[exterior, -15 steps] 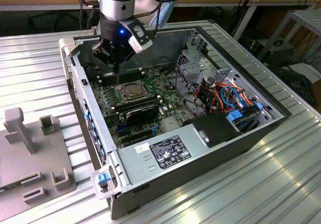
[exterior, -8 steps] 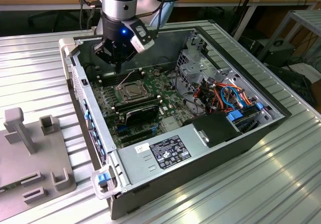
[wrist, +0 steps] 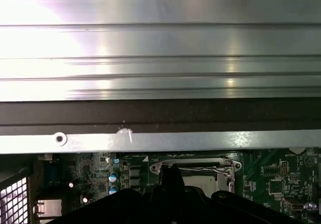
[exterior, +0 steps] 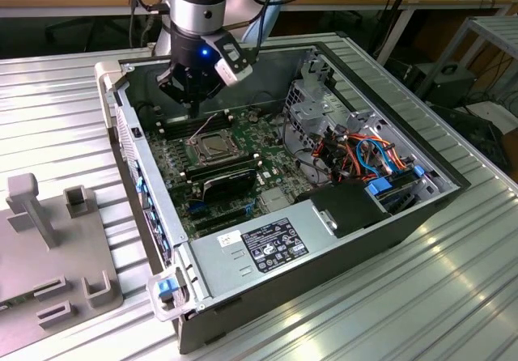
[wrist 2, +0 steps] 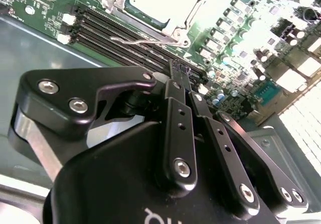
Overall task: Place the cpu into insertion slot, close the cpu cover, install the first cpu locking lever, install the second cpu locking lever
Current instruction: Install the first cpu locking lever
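Gripper (wrist 2: pixel 179 74) just by insertion slot (exterior: pixel 208 145), fingers pressed together, nothing pinched.
The cpu (wrist 2: pixel 150 7) sits in the slot; set your tips squarely on the wire locking lever (wrist 2: pixel 135 39), push slow, avoid the memory slots (wrist 2: pixel 100 25).

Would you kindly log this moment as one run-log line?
cpu: in insertion slot | cpu cover: down over cpu | gripper: low beside insertion slot, above memory slots | locking lever: sticking up from slot corner

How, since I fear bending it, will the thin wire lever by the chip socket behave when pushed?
The lever is a thin bent metal rod, so probably springy and light. Its smooth shine suggests a pushing tool could slip off.
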